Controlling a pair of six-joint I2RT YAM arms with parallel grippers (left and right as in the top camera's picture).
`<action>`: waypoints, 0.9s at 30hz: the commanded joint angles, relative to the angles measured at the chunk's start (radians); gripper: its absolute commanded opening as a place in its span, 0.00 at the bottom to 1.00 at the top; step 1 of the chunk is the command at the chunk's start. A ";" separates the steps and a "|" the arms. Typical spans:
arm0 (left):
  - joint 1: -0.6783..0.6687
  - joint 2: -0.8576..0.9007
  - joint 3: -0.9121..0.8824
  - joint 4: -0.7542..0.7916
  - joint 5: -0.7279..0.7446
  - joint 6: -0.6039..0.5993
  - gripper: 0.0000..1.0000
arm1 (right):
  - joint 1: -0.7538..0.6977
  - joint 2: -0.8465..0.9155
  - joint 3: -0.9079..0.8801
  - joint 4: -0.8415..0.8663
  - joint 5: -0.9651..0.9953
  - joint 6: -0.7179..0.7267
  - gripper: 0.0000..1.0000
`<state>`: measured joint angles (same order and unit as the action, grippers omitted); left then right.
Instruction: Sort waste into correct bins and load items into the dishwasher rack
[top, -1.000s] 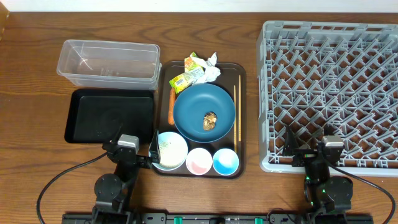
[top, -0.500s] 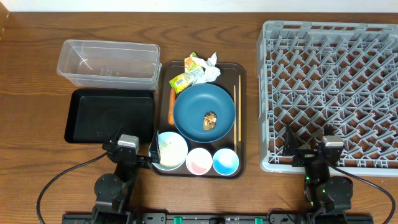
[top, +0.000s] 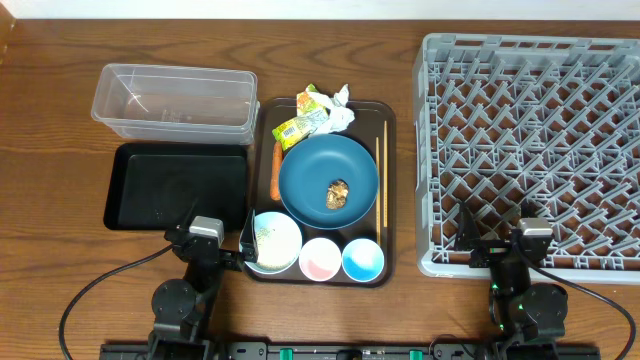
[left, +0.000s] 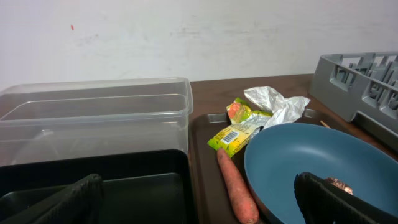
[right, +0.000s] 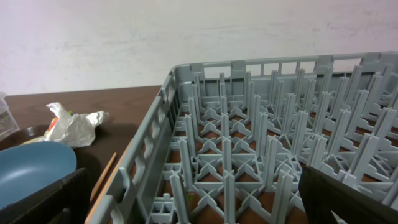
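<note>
Heads up, both arms sit parked at the near edge of the table (top: 60, 250). Your left end effector (top: 210, 235) has its fingers spread wide with nothing in them. Its right finger is just beside the white bowl (top: 275, 238), at the near left corner of the brown serving tray (top: 388, 200). On that tray, past the bowl, is the big blue dish (top: 310, 170) with a brown food lump (top: 338, 193) on it. The carrot (top: 275, 172) lies along the dish's left side and the chopsticks (top: 379, 180) along its right. The yellow-green wrapper (top: 300, 125) and white tissue (top: 340, 110) are bunched at the tray's far edge. A pink cup (top: 320, 259) and a blue cup (top: 362, 260) stand right of the bowl.

The black tray (top: 175, 185) is straight ahead of the left end effector, with the clear tub (top: 175, 70) behind it toward the far left corner.

Your right end effector (top: 520, 232) is also wide open and empty, hanging at the near edge of the grey rack (top: 530, 140), which fills the table's right side.

The only label is a barcode on the wrapper, and its print is too small to read.
</note>
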<state>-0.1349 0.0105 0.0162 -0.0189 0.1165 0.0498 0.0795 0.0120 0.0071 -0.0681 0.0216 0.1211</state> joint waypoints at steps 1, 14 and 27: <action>-0.003 -0.005 -0.012 -0.040 0.014 0.006 0.98 | -0.029 -0.006 -0.002 -0.003 0.000 -0.010 0.99; -0.003 -0.005 -0.012 -0.025 -0.072 0.025 0.98 | -0.029 -0.006 -0.002 0.015 0.107 -0.051 0.99; -0.003 -0.005 -0.012 0.120 0.003 -0.152 0.98 | -0.028 -0.006 -0.002 0.016 0.056 0.043 0.99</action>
<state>-0.1349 0.0109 0.0090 0.1017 0.1059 0.0124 0.0795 0.0120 0.0071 -0.0547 0.1226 0.1024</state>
